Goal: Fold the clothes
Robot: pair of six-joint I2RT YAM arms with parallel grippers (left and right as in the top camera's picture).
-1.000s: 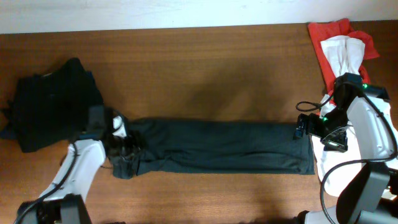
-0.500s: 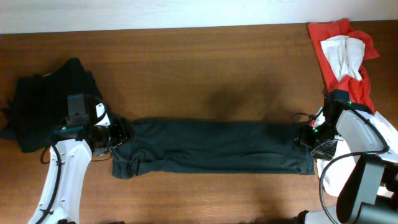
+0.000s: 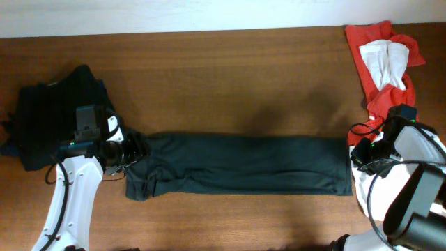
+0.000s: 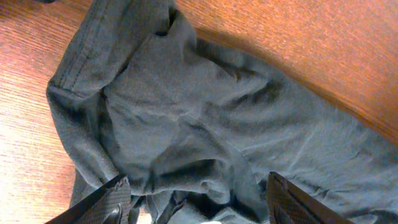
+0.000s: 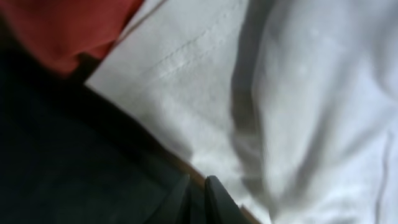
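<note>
Overhead: brown wood table [image 3: 230, 70], white wall [image 3: 174, 14] behind, dark garment [image 3: 244, 164] flat; L fingers [image 4: 106, 202] spread, R fingers [image 5: 217, 199] clenched.

White cloth [image 5: 298, 93] against red cloth [image 5: 68, 25] and dark garment [image 5: 56, 155]

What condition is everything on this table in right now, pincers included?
dark grey garment, folded into a long strip, lying flat
black garment, crumpled heap
red garment, rumpled, unfolded
white garment, bunched on the red one
left pincer, open over the strip's end
right pincer, shut
</note>
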